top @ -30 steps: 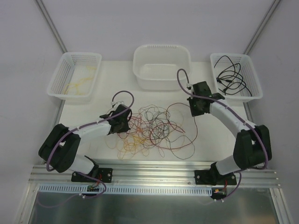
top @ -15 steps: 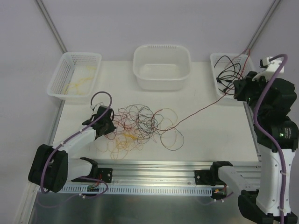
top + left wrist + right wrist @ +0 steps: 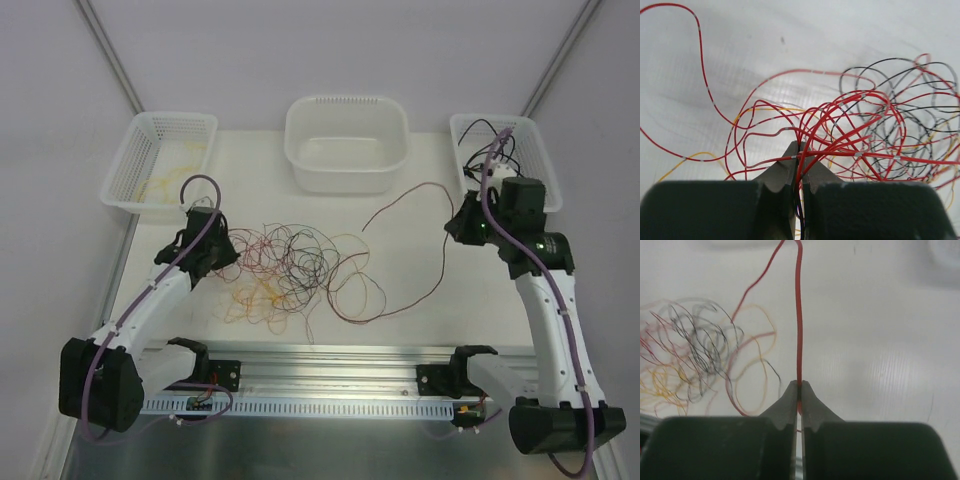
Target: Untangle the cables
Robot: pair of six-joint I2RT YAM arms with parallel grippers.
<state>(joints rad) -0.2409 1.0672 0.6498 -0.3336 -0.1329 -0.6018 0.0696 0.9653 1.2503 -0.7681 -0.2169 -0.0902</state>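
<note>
Right now left gripper [image 3: 799,150] is clenched on several red strands of the cables [image 3: 290,265]. The clump spreads just ahead of its tips and off to its right. Right gripper [image 3: 799,390] is pinched shut on one red cable [image 3: 799,315] that runs straight ahead from the tips, then curves left toward the clump. Black cables [image 3: 478,130] lie in a basket [image 3: 470,119] close beside the right gripper.

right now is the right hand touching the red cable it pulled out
Touching. The right wrist view shows the red cable running straight down into the right hand, pinched between its closed fingers with no gap.
</note>
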